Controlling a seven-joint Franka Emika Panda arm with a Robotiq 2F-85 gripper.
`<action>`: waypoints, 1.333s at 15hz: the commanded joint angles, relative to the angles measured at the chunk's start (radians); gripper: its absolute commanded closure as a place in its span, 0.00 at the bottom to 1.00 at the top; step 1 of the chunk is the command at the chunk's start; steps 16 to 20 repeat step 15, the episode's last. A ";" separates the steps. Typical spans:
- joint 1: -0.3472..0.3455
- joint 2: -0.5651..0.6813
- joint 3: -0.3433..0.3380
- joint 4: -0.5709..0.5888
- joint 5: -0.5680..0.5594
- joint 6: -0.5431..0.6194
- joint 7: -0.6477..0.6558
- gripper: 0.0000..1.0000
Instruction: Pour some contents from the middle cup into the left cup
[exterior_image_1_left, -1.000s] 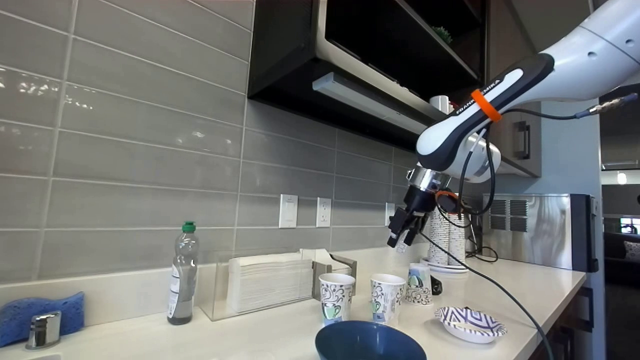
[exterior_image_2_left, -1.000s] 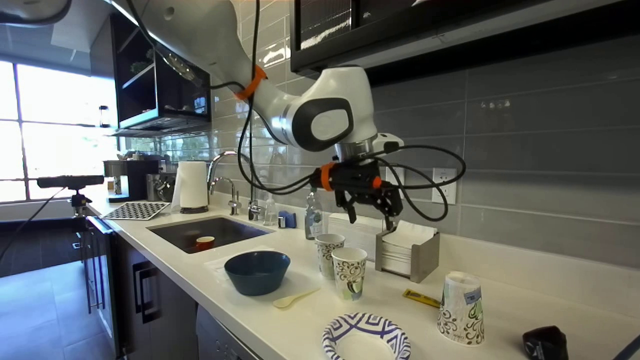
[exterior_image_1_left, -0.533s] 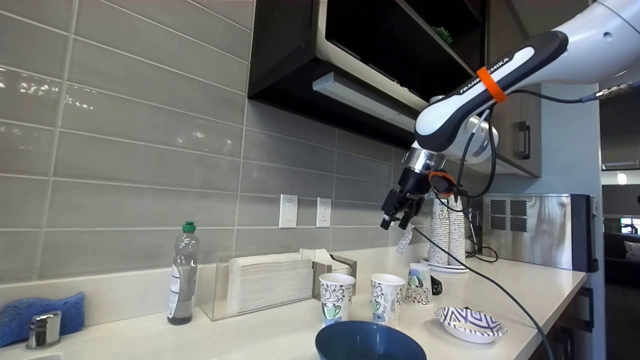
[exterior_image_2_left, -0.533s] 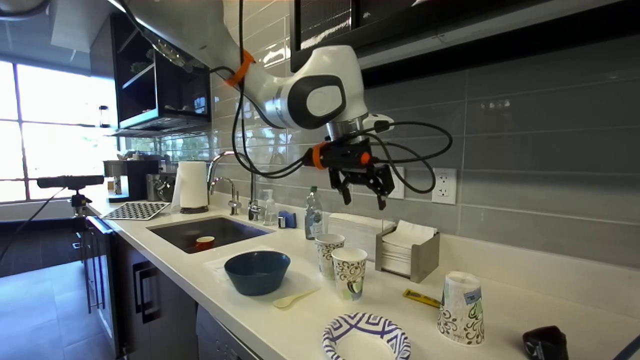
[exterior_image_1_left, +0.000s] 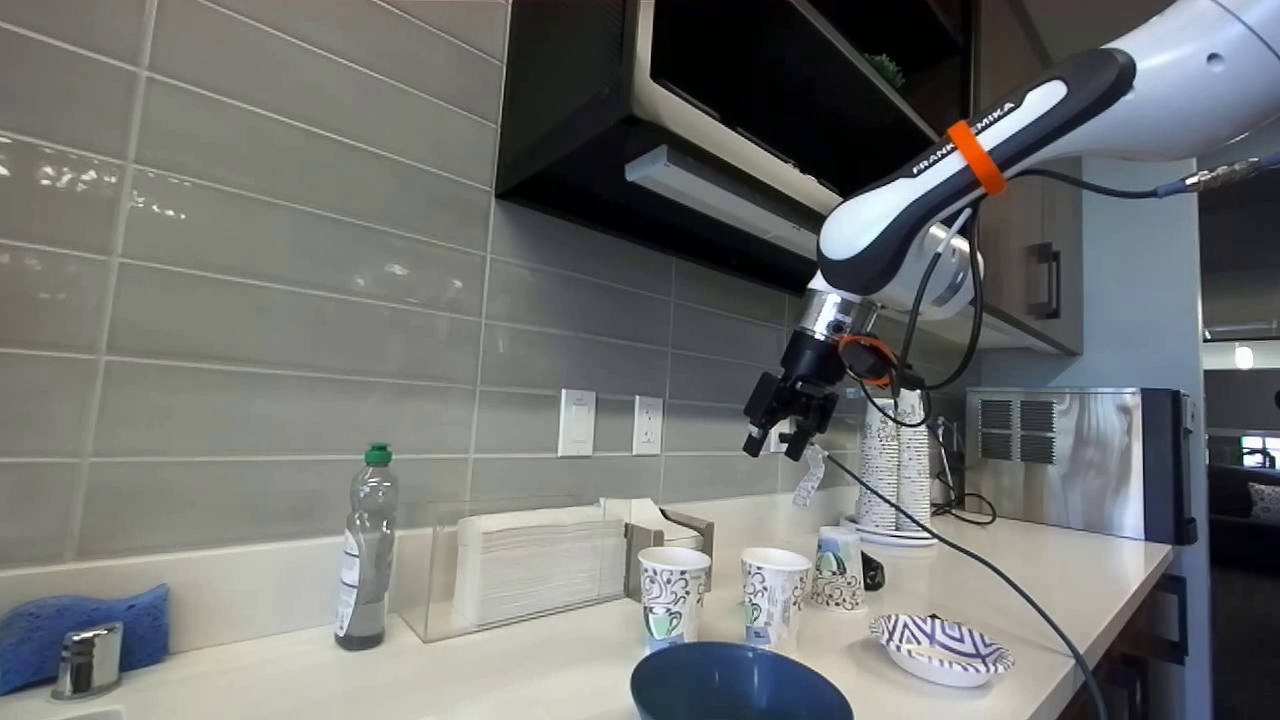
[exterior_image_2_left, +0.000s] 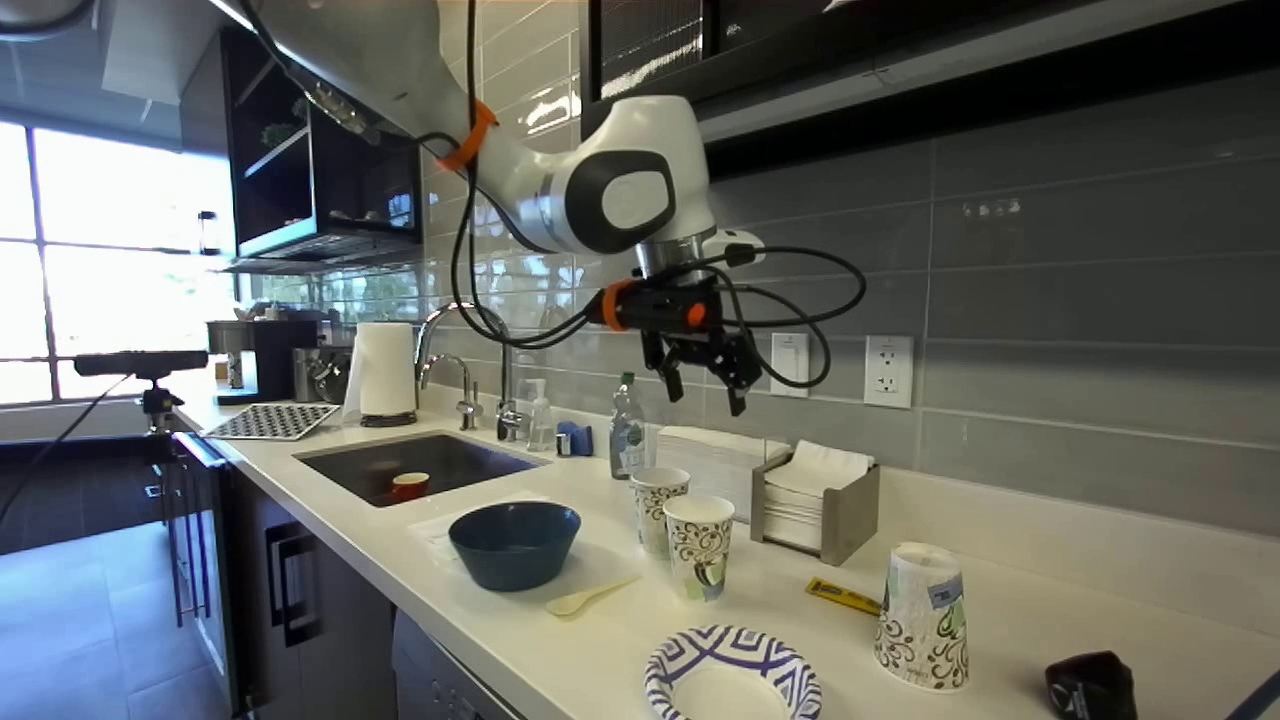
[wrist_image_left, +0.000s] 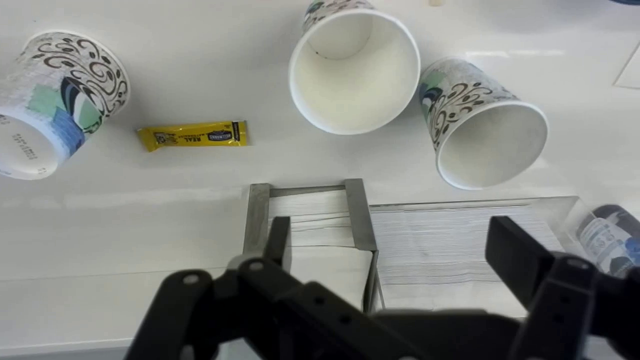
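The middle cup is a paper cup with scroll marks, upright on the counter in both exterior views. In the wrist view its inside looks pale with a dark speck; I cannot tell what it holds. The left cup is upright beside it, with scrolls and a teal-green cup picture. It also shows in an exterior view, partly behind the middle cup, and in the wrist view. My gripper is open and empty, high above the napkin holders, pointing down; its fingers are wide apart.
An upside-down cup stands apart, near a yellow packet. A dark blue bowl, a spoon and a patterned plate lie toward the front. Napkin holders stand by the wall, with a soap bottle. Cabinets hang above.
My open gripper has risen and moved leftward in both exterior views, toward the sink side. The cups and other things on the counter have not moved.
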 joint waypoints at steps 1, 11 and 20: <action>0.027 -0.009 0.001 0.017 -0.010 -0.042 0.051 0.00; 0.041 0.000 0.004 0.007 -0.002 -0.016 0.039 0.00; 0.041 0.000 0.004 0.007 -0.002 -0.016 0.039 0.00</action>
